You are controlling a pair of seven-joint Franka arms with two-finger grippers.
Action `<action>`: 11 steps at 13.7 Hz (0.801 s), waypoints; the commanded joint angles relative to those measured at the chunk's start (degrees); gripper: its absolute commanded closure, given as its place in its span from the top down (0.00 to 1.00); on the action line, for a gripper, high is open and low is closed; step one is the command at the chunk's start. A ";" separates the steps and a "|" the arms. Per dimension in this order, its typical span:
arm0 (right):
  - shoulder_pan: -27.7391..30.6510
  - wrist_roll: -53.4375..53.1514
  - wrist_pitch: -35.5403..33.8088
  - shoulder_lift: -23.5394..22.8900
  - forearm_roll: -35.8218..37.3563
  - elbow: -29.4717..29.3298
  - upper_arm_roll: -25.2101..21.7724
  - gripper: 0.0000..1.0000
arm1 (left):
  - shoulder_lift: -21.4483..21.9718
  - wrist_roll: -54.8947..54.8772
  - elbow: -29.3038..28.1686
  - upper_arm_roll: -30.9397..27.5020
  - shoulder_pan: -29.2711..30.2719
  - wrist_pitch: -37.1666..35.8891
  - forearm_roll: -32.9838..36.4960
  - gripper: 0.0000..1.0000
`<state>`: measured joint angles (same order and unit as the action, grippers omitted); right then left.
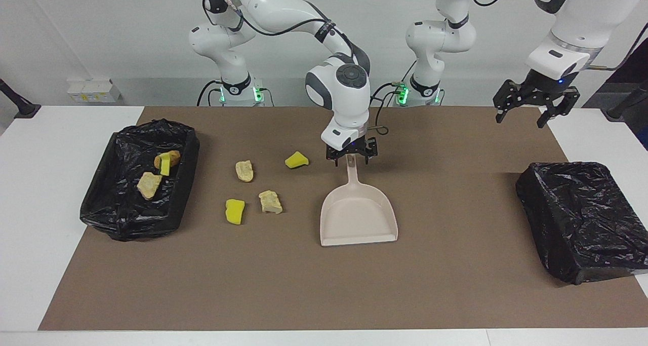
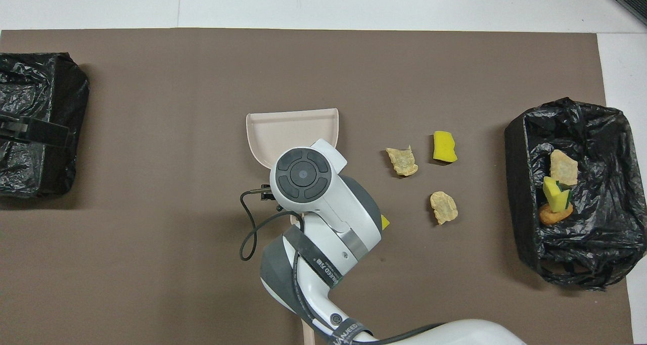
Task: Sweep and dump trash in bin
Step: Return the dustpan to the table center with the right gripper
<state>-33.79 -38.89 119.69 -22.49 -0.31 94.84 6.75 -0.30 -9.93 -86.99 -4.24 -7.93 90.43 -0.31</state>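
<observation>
My right gripper [image 1: 351, 157] is open above the handle of the beige dustpan [image 1: 357, 214], which lies flat on the brown mat with its mouth pointing away from the robots. In the overhead view the dustpan [image 2: 293, 133] is partly covered by the right arm. Two yellow sponge pieces [image 1: 296, 160] [image 1: 235, 211] and two pale beige lumps [image 1: 244, 170] [image 1: 270, 202] lie on the mat between the dustpan and the black-lined bin [image 1: 187, 148]. That bin holds an orange piece [image 1: 171, 157], a yellow piece [image 1: 164, 167] and a beige lump [image 1: 149, 185]. My left gripper [image 1: 526, 115] waits open in the air.
A second black-lined bin [image 1: 582, 219] stands at the left arm's end of the table, with the left gripper [image 2: 30, 130] over it. The brown mat [image 1: 455, 285] covers most of the white table.
</observation>
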 commanded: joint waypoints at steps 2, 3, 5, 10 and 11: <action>2.50 1.19 -10.76 9.10 0.84 0.34 0.10 1.00 | -0.58 -0.35 1.92 0.72 0.81 -3.15 0.48 1.00; 2.68 1.71 -13.40 11.56 0.57 1.30 0.10 1.00 | -0.49 -0.35 1.92 0.72 0.81 -2.98 0.31 1.00; 2.07 2.77 -17.80 16.31 -0.04 5.33 0.19 1.00 | 0.47 -0.96 1.31 0.98 0.55 -2.28 0.48 1.00; -3.38 0.40 -13.00 28.26 -11.97 23.86 0.54 1.00 | 1.44 -0.26 0.07 0.99 0.28 -3.07 0.39 1.00; -4.60 0.40 -12.03 29.94 -13.48 26.77 0.54 1.00 | 1.44 -0.26 0.07 0.99 0.28 -3.16 0.39 1.00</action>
<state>-37.29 -38.14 103.79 0.93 -10.15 112.09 7.38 0.34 -10.06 -86.59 -3.37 -7.94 88.28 -0.31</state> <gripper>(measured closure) 0.000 0.000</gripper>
